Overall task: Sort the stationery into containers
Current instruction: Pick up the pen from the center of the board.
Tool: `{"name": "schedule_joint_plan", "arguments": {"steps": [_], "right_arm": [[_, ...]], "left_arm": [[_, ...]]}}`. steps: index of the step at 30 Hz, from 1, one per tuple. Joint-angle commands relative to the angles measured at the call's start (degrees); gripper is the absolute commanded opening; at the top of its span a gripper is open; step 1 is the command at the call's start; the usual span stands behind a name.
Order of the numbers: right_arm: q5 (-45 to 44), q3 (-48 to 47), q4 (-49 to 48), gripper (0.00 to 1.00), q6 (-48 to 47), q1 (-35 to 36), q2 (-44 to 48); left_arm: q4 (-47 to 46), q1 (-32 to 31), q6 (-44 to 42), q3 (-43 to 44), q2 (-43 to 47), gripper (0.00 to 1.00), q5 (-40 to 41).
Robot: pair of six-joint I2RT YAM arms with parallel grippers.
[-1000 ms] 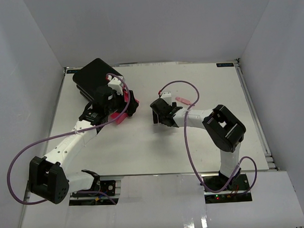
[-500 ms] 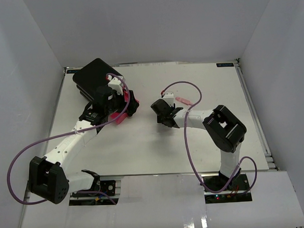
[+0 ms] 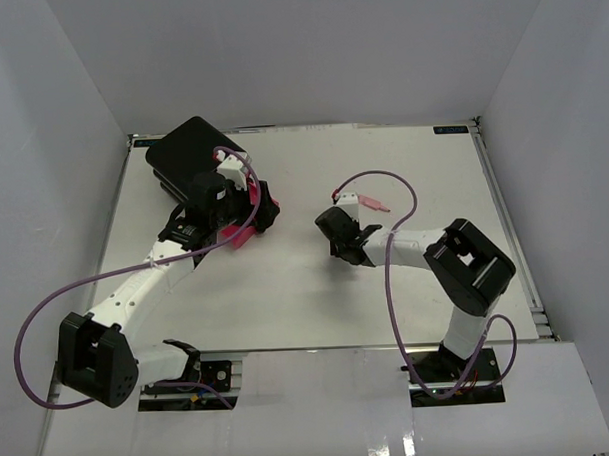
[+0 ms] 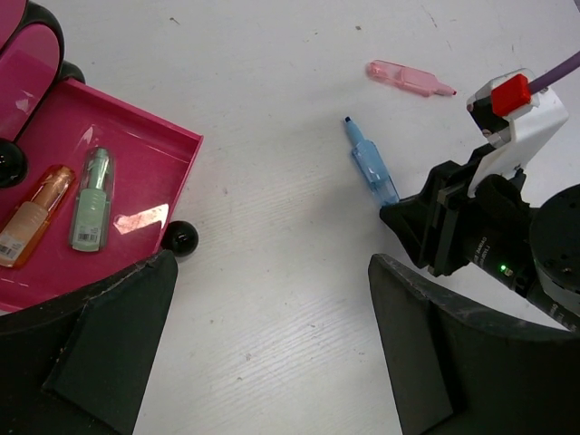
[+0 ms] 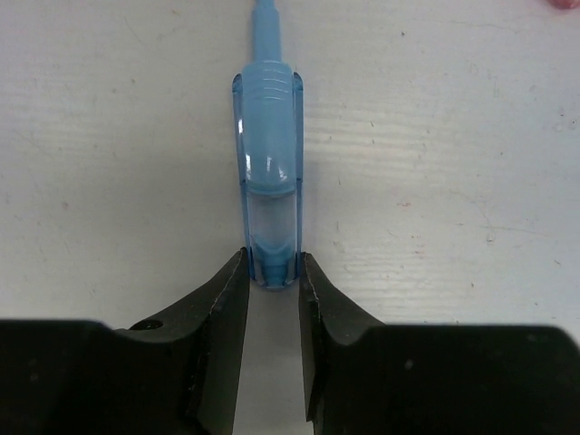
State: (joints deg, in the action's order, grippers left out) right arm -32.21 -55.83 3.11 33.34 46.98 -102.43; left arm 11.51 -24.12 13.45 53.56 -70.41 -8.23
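We see the right pincer low over the white table near its middle, its two fingers pressed against either side of the near end of a translucent blue pen. The pen lies flat on the table and points straight away from the wrist, its thin tip farthest from the fingers. Just beyond it, apart from it, a pink pen lies on the bare table. Our left pincer hovers by the black box at the far left of the table, its jaws spread as wide as they go with nothing between them. From the left wrist we look down on a pink drawer pulled out of the box, its round black knob at the front. Inside it an orange highlighter and a green highlighter lie side by side, near each other but not touching.
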Motion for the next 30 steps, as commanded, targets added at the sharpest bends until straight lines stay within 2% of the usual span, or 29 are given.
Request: {"name": "schedule_joint_plan", "arguments": {"steps": [1,7,15,20,24,30], "right_arm": [[1.4,3.4,2.2,0.22,-4.0,0.0,4.2],[5.0,7.1,2.8,0.22,-8.5,0.3,13.3],[10.1,5.0,12.6,0.23,-13.4,0.7,22.9],[15.6,7.3,9.2,0.23,-15.1,0.7,28.7],[19.9,7.1,8.1,0.23,-16.7,0.8,32.8],[21.1,5.2,9.7,0.23,-18.0,0.8,35.8]], "left_arm": [[-1.0,0.2,0.6,0.6,0.0,0.98,-1.7],[-1.0,0.2,1.4,0.7,-0.6,0.98,-3.3],[-1.0,0.2,2.0,0.8,-1.3,0.98,-4.3],[-2.0,0.2,3.8,0.3,-1.0,0.98,-8.0],[-2.5,0.2,8.3,-1.0,-1.2,0.98,-12.9],[-7.5,0.2,22.2,-8.5,-0.6,0.95,-20.0]]}}
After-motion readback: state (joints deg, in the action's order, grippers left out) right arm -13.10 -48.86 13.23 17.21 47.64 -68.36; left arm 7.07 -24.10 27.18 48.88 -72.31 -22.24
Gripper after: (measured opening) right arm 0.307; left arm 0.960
